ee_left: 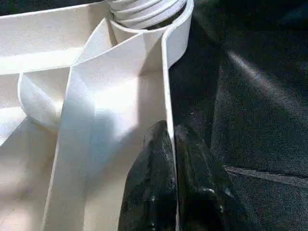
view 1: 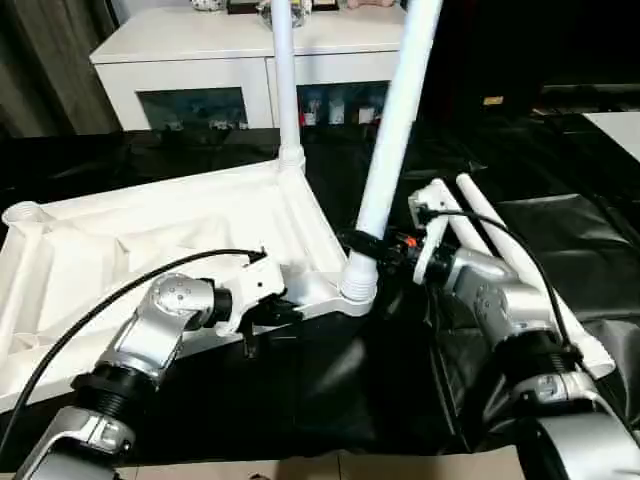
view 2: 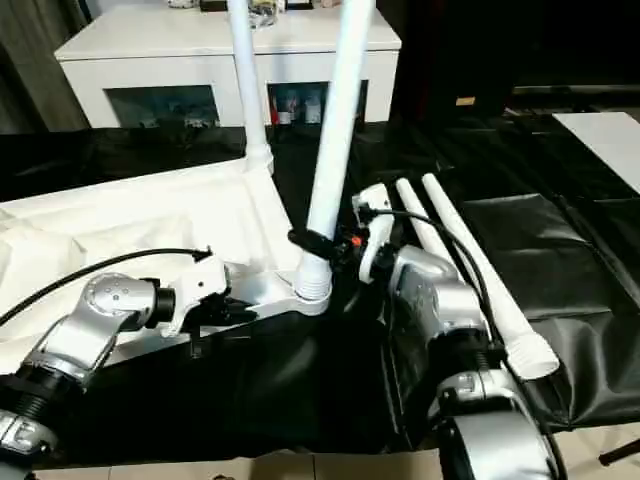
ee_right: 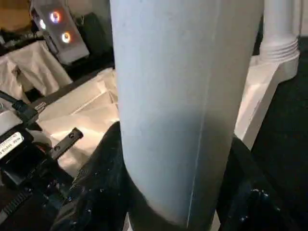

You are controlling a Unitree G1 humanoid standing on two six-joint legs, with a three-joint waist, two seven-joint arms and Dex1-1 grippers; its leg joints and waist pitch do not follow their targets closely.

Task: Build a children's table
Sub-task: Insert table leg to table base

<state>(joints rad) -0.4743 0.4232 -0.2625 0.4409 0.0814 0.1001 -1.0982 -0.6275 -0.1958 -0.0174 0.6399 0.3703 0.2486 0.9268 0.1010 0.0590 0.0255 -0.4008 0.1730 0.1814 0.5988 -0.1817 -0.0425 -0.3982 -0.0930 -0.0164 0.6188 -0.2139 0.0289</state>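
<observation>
The white tabletop (view 1: 150, 240) lies upside down on a black sheet, ribs facing up. One white leg (view 1: 285, 80) stands upright in its far corner socket. A second leg (view 1: 395, 120) leans to the right from the near right corner socket (view 1: 358, 285). My right gripper (view 1: 368, 243) is shut on this leaning leg just above the socket, and its fingers (ee_right: 96, 192) flank the tube (ee_right: 183, 96). My left gripper (ee_left: 172, 144) is shut on the tabletop's thin rim (ee_left: 166, 86) near that same corner. Two loose legs (view 2: 470, 260) lie side by side to the right of my right arm.
A white cabinet with glass doors (view 1: 200, 60) stands behind the work. The black sheet (view 1: 330, 400) covers the surface around the tabletop. An empty round socket (view 1: 25, 213) shows at the tabletop's far left corner. A white surface edge (view 1: 620, 125) sits at the far right.
</observation>
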